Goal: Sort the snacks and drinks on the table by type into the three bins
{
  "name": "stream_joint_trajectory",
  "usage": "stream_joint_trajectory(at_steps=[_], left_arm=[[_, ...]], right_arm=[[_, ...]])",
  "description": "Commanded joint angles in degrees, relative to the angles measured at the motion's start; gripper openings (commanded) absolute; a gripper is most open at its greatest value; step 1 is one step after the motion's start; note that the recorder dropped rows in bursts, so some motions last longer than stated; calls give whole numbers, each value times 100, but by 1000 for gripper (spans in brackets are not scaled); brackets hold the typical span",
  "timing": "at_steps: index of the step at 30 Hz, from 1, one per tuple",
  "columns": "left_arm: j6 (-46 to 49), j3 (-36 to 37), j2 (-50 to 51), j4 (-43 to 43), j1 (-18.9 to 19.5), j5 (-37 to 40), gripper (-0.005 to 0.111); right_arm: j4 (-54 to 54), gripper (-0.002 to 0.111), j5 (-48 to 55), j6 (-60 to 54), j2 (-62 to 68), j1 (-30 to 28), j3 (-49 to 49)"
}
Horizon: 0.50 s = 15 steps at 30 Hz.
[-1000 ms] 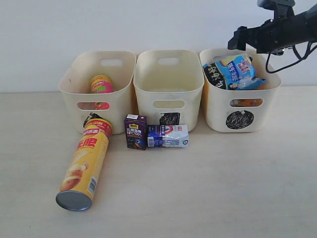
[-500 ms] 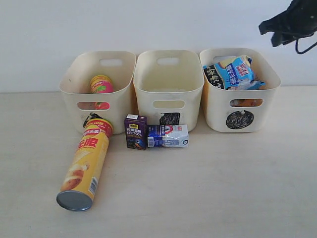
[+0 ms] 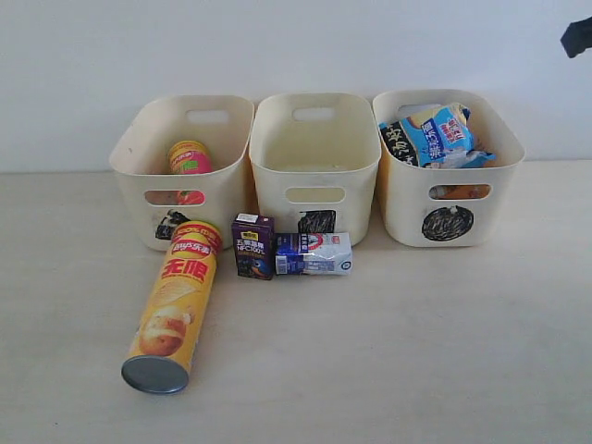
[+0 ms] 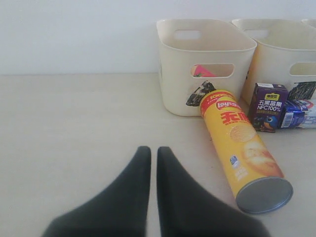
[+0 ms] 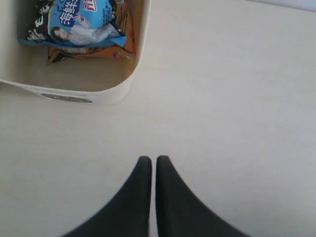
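Note:
The yellow chip tube [image 3: 176, 305] lies on the table, its top against the left bin [image 3: 139, 157]; the pink tube [image 3: 190, 159] stands inside that bin. The dark purple carton [image 3: 252, 245] stands upright and the blue-and-white carton [image 3: 314, 253] lies flat in front of the empty middle bin [image 3: 314, 139]. The right bin [image 3: 407, 208] holds the blue-white bag [image 5: 79, 22], black bag [image 5: 42, 19] and orange bag [image 5: 94, 53]. My left gripper [image 4: 153, 150] is shut and empty, low over the table, apart from the yellow tube [image 4: 239, 148]. My right gripper [image 5: 153, 159] is shut and empty, high beside the right bin [image 5: 74, 91].
A white wall runs behind the bins. Only a dark bit of the right arm [image 3: 578, 37] shows at the top right corner of the exterior view. Black scribbled marks [image 3: 449, 223] sit on the bin fronts. Bare table [image 3: 416, 351] spreads in front.
The right arm has pulled away from over the right bin, up and to the right, almost out of the exterior view. The yellow tube has shifted slightly to the right.

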Motion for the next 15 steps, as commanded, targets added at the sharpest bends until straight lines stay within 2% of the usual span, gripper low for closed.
stream_joint_trajectory(at_steps=[1,9,15], left_arm=[[10,23,-19,-47,19,-38,4],[10,23,-19,-47,19,-38,4],[10,23,-19,-47,19,-38,4]], right_arm=[[129,0,-843,270,-1012,-52,1250],[1306,0,-1662,274,-2911,-52,3222],[1375,0,-2696,155,-4060,-52,4296]])
